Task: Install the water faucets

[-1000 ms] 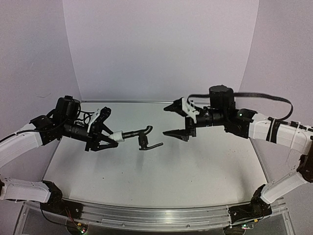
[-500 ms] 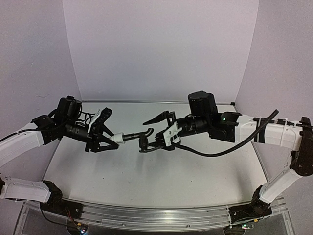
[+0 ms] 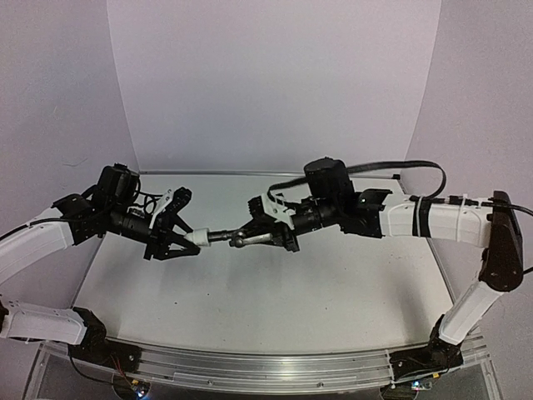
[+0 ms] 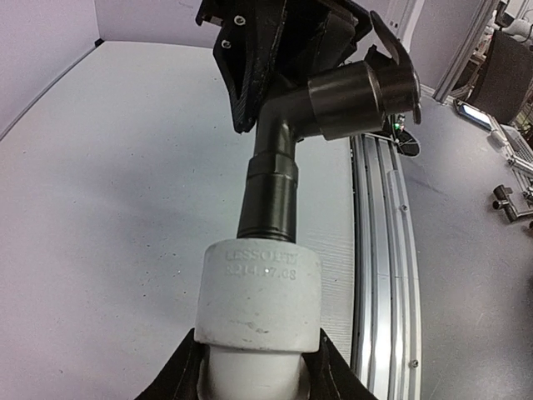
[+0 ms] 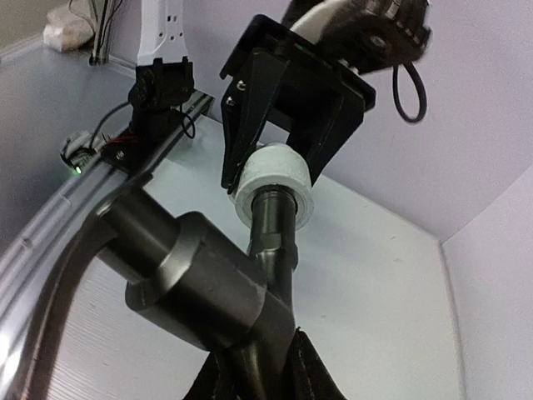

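Observation:
One of the water faucets (image 3: 223, 237) is held level above the table, between both arms. Its dark grey body (image 4: 271, 196) screws into a white plastic fitting (image 4: 258, 292). My left gripper (image 3: 185, 237) is shut on that fitting, its fingers (image 4: 333, 377) pressing both sides. My right gripper (image 3: 254, 233) is shut on the faucet's far end, where the body (image 5: 258, 350) runs down between its fingers. The wide grey barrel (image 5: 196, 279) juts out sideways from the body. In the right wrist view, the white fitting (image 5: 275, 187) sits in the left gripper (image 5: 291, 96). The thin lever is in view.
The pale table (image 3: 275, 292) lies below the arms, with an aluminium rail (image 3: 266, 367) along its near edge. A curved lilac backdrop (image 3: 275, 83) closes the back and sides. Cables and gear (image 4: 508, 200) lie beyond the rail.
My right arm has swung left from the table's right side, and its open jaws have shut on the faucet's free end. The left arm has held still with the fitting.

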Robot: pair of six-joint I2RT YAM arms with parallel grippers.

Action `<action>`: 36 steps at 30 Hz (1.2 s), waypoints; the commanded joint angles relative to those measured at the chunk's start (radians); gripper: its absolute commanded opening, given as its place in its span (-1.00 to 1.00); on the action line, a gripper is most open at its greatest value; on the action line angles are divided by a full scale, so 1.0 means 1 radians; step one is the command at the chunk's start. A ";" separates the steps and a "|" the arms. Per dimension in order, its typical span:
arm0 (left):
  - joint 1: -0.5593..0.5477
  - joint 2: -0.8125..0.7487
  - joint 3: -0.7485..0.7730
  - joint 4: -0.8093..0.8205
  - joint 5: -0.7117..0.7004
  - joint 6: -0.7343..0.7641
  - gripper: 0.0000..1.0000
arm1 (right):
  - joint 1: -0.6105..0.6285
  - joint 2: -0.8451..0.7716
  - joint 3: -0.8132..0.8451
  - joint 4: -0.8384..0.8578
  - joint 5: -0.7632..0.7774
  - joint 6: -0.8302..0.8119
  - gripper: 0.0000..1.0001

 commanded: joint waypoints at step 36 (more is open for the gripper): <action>0.006 -0.057 -0.004 0.178 -0.182 -0.047 -1.00 | -0.326 -0.071 0.011 0.074 -0.060 1.205 0.97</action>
